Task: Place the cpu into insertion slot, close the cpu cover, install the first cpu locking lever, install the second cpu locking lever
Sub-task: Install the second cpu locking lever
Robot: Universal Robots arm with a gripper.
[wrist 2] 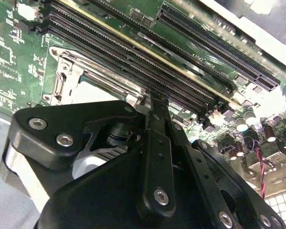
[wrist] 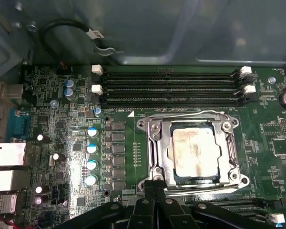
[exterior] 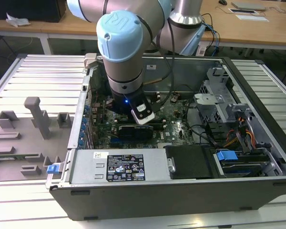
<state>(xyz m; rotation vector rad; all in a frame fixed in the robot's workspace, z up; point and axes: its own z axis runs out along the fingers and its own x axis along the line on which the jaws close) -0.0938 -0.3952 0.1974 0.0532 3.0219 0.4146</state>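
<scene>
While the jaws point(wrist: 155, 183) sit pressed together with nothing between them, their tips hover at the edge of the insertion slot point(wrist: 148, 126), beside the cover's frame. The cpu point(wrist: 193, 150) lies seated in that slot, silvery top up, with the cpu cover point(wrist: 229, 143) folded down around it and a thin wire lever point(wrist: 190, 114) running along the side nearest the long black memory slots point(wrist: 171, 88).

Around it spreads the green board point(exterior: 174, 126) inside an open computer case point(exterior: 181, 191), which rests on a ribbed metal surface point(exterior: 33, 76); grey fixtures point(exterior: 38, 117) stand to the exterior view's left, and wooden desks point(exterior: 257, 28) fill the room behind.

The second wrist view looks past the black linkage point(wrist 2: 155, 157) at the slot's corner point(wrist 2: 66, 71); the exterior view shows the arm point(exterior: 121, 52) instead.
</scene>
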